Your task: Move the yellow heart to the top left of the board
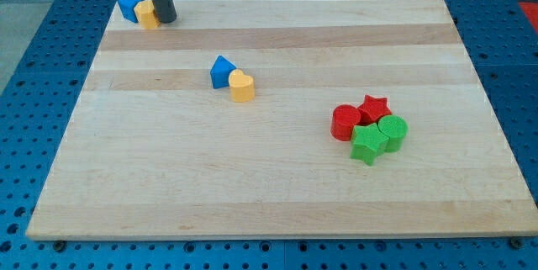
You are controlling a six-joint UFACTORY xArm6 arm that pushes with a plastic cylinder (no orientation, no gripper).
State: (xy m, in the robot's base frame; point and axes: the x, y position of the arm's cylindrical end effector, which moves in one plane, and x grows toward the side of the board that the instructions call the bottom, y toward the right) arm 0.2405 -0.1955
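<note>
The tip (166, 19) has no jaws, sits touching the yellow block (147, 14); overpushing might knock it and the blue block (129, 6) off the board (252, 177).

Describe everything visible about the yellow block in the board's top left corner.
The yellow block looks like smooth, matte plastic. It sits flat on the board in the top-left corner. Its shape is unclear, partly hidden by the rod. A blue block touches it on the view's left. My tip presses against its right side. A yellow heart lies apart, near the centre.
</note>
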